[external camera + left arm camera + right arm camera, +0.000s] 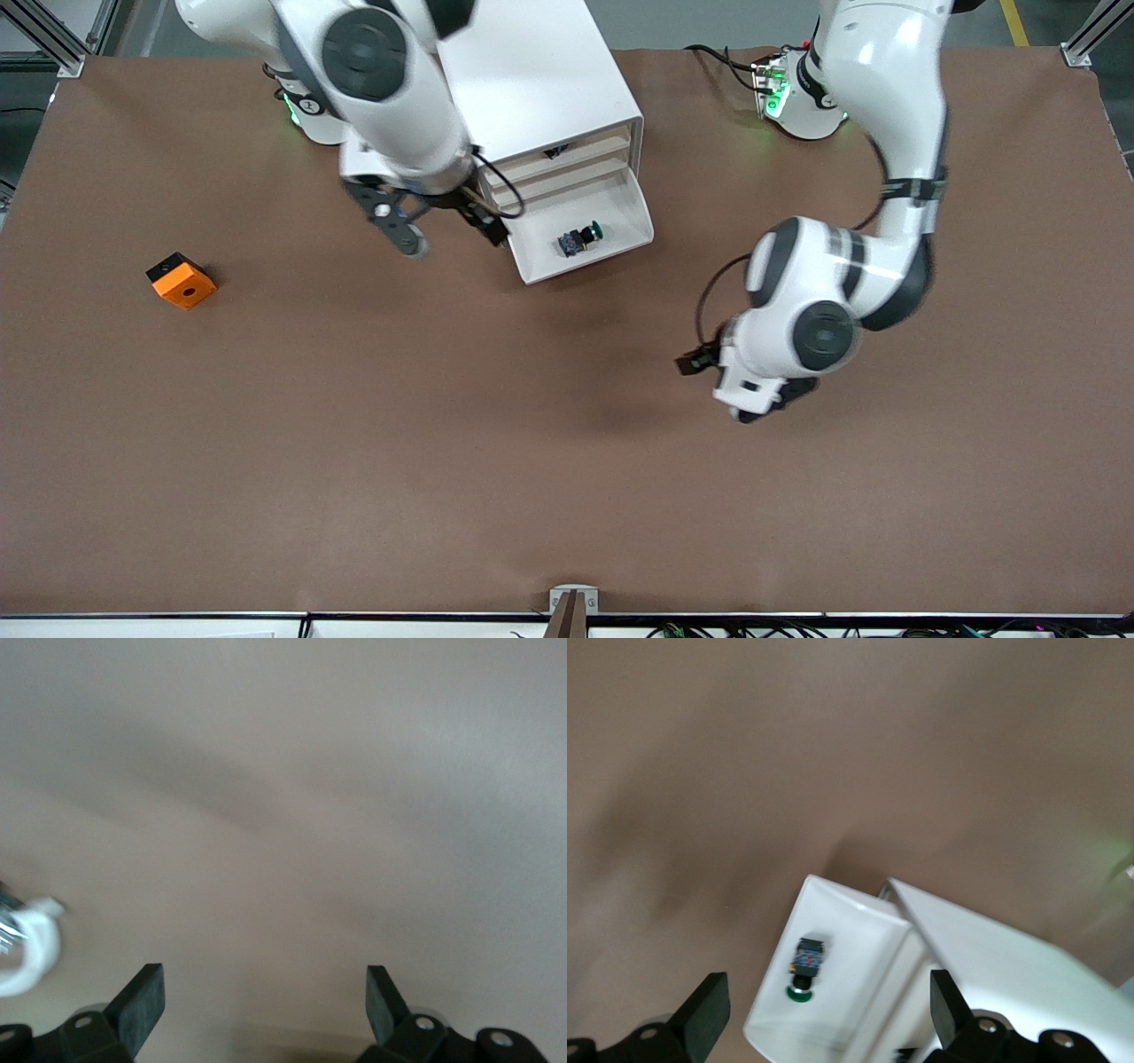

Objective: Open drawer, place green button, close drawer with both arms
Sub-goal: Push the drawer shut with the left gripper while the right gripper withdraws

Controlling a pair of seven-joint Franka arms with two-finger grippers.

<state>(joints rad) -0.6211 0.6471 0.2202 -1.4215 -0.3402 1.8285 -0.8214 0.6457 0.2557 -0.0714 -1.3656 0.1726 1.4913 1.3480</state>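
Tiny green-capped, black-bodied push button lies in open shallow white drawer, near table's robot-side edge. Right gripper spread above drawer's corner. Left gripper spread over bare table, moving.

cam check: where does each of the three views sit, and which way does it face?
Front: high across the table, facing both arms, cabinet, open drawer.
Left wrist: on the left arm, facing bare table; open fingers show.
Right wrist: on the right arm, over the drawer; open fingers show.
Shared by front and right wrist: button in the drawer.
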